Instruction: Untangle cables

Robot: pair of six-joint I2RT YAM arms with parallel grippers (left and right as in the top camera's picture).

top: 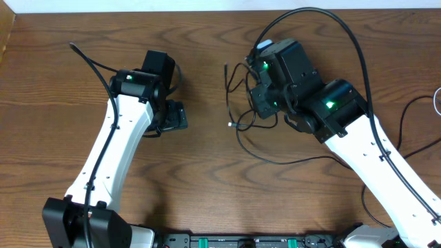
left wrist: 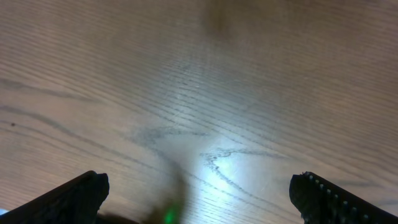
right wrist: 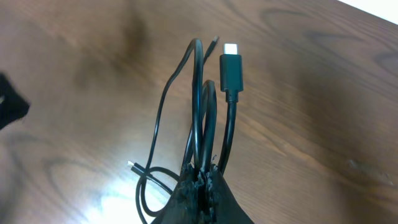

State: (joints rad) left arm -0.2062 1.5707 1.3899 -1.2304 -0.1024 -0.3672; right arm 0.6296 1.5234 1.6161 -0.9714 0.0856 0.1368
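Two fingers of the right tool (right wrist: 202, 186) are clamped together on several strands of the black cable (right wrist: 198, 112), its USB-C plug (right wrist: 231, 65) jutting out ahead. Loose loops of it hang in the air beneath. The left tool (left wrist: 199, 202), fingers apart, hovers empty over bare wood nearby. Lifting with so many strands pinched at once could cinch the tangle tighter.

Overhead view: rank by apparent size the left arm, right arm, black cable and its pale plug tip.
Largest: right arm, then left arm.
Then the black cable, thin loose loops.
Smallest: the pale plug tip.
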